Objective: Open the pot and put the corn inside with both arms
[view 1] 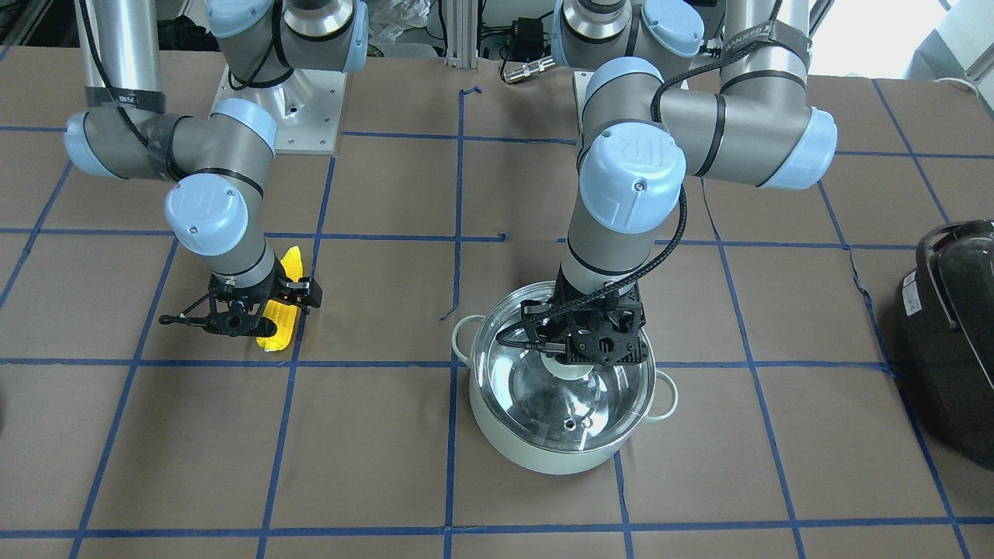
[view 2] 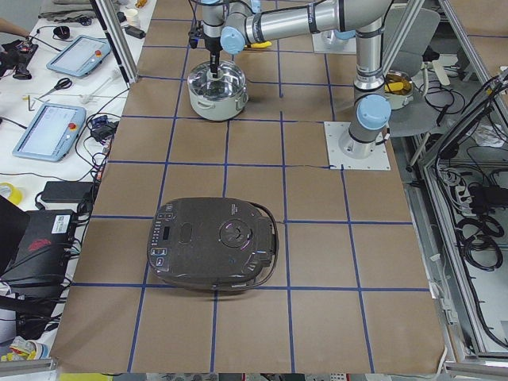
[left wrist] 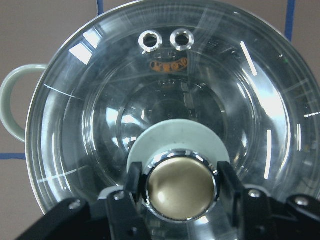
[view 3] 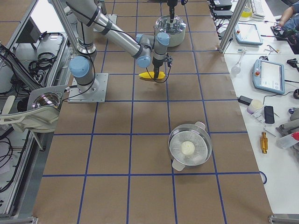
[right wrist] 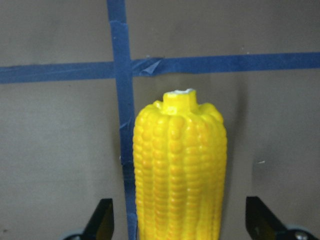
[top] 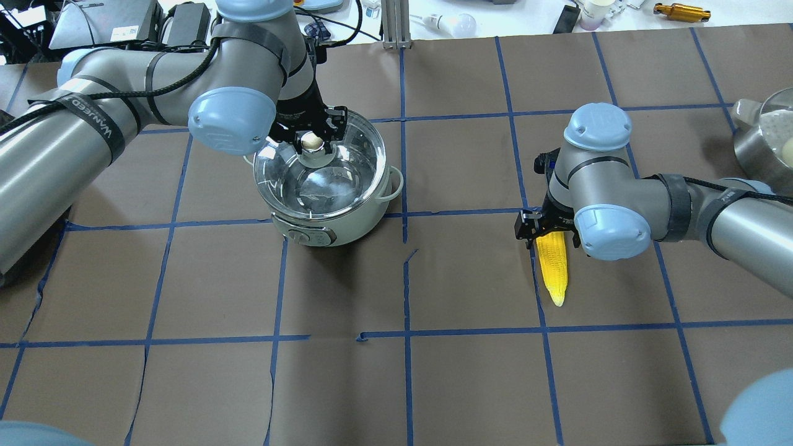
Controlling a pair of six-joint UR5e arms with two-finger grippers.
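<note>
The pale mint pot [view 1: 543, 454] stands on the brown table, also seen in the overhead view [top: 350, 220]. Its clear glass lid [view 1: 536, 388] covers the mouth; I cannot tell if it rests on the rim. My left gripper [left wrist: 180, 186] is shut on the brass knob [top: 311, 142], with a finger [left wrist: 134, 182] on each side. The yellow corn [top: 552, 269] lies flat on the table. My right gripper [right wrist: 180, 220] is open low over its thick end [right wrist: 180, 170], jaws wide on either side and not touching it.
A large black appliance [view 1: 955, 341] lies at the table's end on my left side. A steel bowl holding a white ball [view 3: 189, 148] stands far off on my right side. Blue tape lines grid the brown table cover [top: 471, 279].
</note>
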